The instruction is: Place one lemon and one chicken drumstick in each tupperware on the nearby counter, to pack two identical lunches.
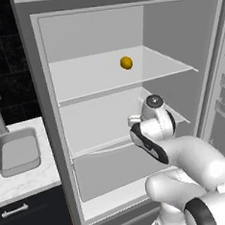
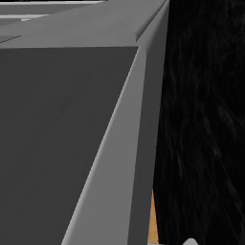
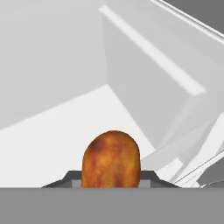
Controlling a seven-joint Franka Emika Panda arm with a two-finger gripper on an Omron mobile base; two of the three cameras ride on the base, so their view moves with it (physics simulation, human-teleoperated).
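One chicken drumstick sits squarely between the two dark finger tips in the hand view, its rounded orange-brown meaty end facing the camera. The gripper has its jaws drawn together on the drumstick, a tip pressed to each side. Behind the drumstick lies a pale flat shelf floor, with a grey inner wall rising beyond it and a lighter ledge running along that wall.

In the left base view the arm reaches from the lower right into an open fridge, its wrist at the level of the middle shelf; the fingers and the drumstick are hidden behind the wrist there. On the upper shelf, well apart from the hand, rests a lemon, small, round and bright yellow.

Left of the fridge is the counter, white with grey veins, over a black cabinet with a silver bar handle. A tupperware, a shallow grey tray with rounded corners, stands on the counter near the fridge's side wall. A pale object at the far left edge, just beside the tray, may be another container, though it is cut off too much to tell.

The right base view is close against a grey panel beside a dark wall.
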